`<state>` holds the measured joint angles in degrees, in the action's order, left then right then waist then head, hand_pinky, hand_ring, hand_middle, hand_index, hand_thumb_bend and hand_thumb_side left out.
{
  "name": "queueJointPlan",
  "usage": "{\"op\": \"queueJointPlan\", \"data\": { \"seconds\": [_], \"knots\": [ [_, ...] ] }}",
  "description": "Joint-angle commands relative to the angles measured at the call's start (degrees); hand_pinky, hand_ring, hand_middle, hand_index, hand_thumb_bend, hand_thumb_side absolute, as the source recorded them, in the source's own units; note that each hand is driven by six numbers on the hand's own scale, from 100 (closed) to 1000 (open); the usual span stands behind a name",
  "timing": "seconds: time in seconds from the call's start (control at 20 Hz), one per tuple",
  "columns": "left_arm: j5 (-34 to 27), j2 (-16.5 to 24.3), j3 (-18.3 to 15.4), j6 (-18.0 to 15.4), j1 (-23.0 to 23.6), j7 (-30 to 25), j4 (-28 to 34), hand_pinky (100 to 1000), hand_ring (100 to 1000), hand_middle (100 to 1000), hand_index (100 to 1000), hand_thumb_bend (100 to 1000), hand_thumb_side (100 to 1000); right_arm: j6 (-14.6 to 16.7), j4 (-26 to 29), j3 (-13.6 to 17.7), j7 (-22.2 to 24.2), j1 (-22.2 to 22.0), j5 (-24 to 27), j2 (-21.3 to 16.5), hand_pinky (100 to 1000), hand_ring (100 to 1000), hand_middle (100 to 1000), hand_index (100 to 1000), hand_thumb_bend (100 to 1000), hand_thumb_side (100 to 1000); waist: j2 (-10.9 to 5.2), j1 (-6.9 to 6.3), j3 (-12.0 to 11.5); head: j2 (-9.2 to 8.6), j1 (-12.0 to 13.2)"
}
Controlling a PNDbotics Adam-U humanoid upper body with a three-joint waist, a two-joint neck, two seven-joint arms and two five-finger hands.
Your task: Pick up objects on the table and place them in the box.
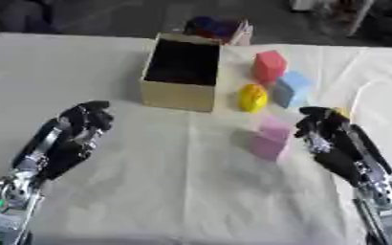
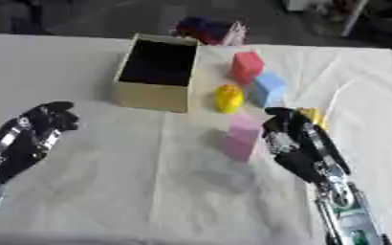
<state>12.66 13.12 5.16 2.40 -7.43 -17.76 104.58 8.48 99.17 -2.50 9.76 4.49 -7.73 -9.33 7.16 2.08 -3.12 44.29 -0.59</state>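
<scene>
pink block (image 1: 271,139): stands on the surface just beside the right hand's fingertips, on their inner side; contact can't be confirmed. Looks like a light, rigid block with flat faces, so it shouldn't deform. Best hold is probably thumb and fingers on two opposite flat sides, near mid-height.
right hand (image 1: 337,143): fingers curled forward toward the pink block, nothing held.
left hand (image 1: 70,139): well to the left of the blocks, fingers loosely curled, empty, idle above the cloth-covered surface (image 1: 174,191).
yellow object (image 1: 252,97): rounded, ahead of the right hand, past the pink block; curved skin looks more likely to slip than the blocks.
blue block (image 1: 291,89): touching or nearly touching the yellow object, on its right.
red block (image 1: 269,65): farthest from the right hand, behind the blue block.
cardboard box (image 1: 179,95): open top, ahead and left of the right hand; interior dark, no contents visible.
</scene>
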Motion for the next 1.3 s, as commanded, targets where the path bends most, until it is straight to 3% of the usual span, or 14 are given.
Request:
{"op": "queueJointPlan", "data": {
  "seconds": [0.05, 0.7, 0.85, 1.15, 1.3],
  "knots": [
    [-0.18, 0.47, 0.01, -0.03, -0.58, -0.09, 1.18, 804, 697, 660, 862, 100, 664, 0.24, 1.38, 0.02, 0.52, 0.46, -0.14, -0.32, 800, 565, 571, 787, 100, 424, -0.74, -0.42, 0.01, -0.18, 0.01],
    [-0.12, 0.42, -0.03, -0.06, -0.42, -0.08, 1.14, 804, 698, 660, 862, 100, 664, 0.44, 1.33, 0.22, 0.46, 0.66, -0.48, -0.56, 801, 567, 572, 793, 100, 487, -0.92, -0.41, -0.04, -0.18, 0.08],
    [-0.12, 0.45, -0.01, -0.06, -0.26, -0.12, 1.10, 804, 698, 660, 862, 100, 665, 0.31, 1.33, 1.42, -0.14, 1.70, -1.91, -2.01, 803, 570, 576, 800, 100, 418, -1.08, -0.34, -0.07, -0.18, 0.03],
    [-0.10, 0.59, -0.04, 0.00, 0.11, -0.10, 0.99, 804, 699, 660, 862, 100, 666, -1.08, -0.76, 4.93, -2.42, 5.19, -6.95, -8.47, 807, 581, 588, 817, 100, 261, -1.41, -0.13, -0.23, -0.18, -0.58],
    [-0.04, 0.70, -0.09, 0.00, 0.17, -0.07, 0.96, 804, 700, 660, 862, 100, 665, -2.01, -3.38, 6.69, -3.27, 6.49, -11.85, -11.75, 811, 601, 608, 838, 100, 169, -1.50, -0.07, -0.24, -0.18, -0.87]
  ]
}}
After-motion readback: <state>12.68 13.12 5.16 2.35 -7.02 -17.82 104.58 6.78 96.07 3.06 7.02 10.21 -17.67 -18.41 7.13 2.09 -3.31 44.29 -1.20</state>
